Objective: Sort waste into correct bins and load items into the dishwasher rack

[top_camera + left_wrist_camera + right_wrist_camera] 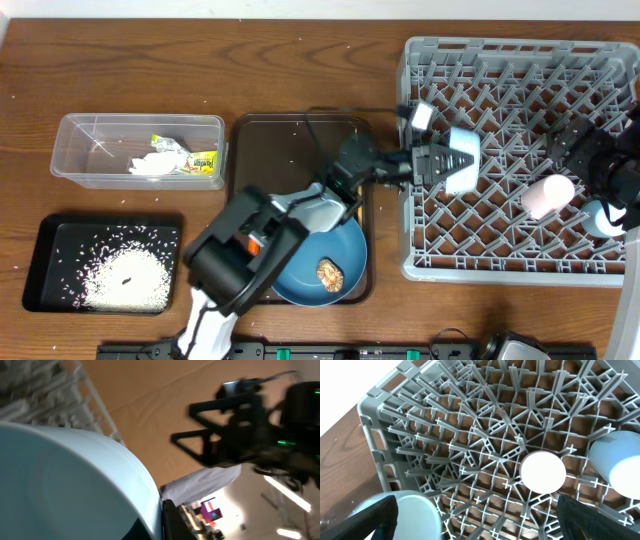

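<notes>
One grey rack [520,60]. One clear tub [75,150]. Two trays: black tray [40,250], brown tray [255,150]. One blue plate [345,248]. One white bowl [463,165]. Two cups: pinkish cup [549,195], light-blue cup [598,215]. One wrapper [200,162], one napkin [150,165], one brown lump [329,272].

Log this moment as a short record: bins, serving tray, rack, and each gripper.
clear tub: holds wrapper and napkin
black tray: holds rice grains
blue plate: on brown serving tray, with brown food lump on it
dishwasher rack: pinkish-white cup and light-blue cup inside
left gripper: shut on white bowl, over the rack's left part
right gripper: open, empty, above the rack
</notes>
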Controlling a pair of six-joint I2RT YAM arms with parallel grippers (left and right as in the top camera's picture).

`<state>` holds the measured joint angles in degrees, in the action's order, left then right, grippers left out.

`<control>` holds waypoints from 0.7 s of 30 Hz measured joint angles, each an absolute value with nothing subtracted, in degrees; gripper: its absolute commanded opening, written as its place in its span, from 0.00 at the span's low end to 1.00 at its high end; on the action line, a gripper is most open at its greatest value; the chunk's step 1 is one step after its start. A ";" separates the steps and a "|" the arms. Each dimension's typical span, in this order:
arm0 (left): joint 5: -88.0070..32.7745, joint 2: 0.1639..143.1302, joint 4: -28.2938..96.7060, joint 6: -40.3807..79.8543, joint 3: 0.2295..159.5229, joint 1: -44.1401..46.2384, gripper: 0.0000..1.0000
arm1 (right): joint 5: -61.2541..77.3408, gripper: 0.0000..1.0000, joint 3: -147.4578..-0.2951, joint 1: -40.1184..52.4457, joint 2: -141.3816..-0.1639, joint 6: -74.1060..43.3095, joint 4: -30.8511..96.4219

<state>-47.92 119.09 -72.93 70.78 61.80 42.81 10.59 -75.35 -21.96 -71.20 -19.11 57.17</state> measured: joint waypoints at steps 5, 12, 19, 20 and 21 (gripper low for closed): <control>-47.20 120.03 -73.14 72.84 61.80 42.83 0.08 | 10.57 0.94 -75.35 -21.96 -71.20 -19.11 57.21; -46.24 120.03 -68.88 72.99 61.80 42.78 0.13 | 10.57 0.94 -75.35 -21.96 -71.20 -19.11 57.21; -46.11 120.03 -68.82 71.44 61.80 42.81 0.36 | 10.24 0.94 -75.35 -21.96 -71.20 -19.11 57.87; -46.17 120.03 -68.82 71.42 61.80 42.78 0.42 | 10.15 0.94 -75.35 -21.96 -71.20 -19.11 58.04; -46.30 120.03 -68.73 71.24 61.80 42.74 0.47 | 9.96 0.94 -75.35 -21.96 -71.20 -19.11 58.17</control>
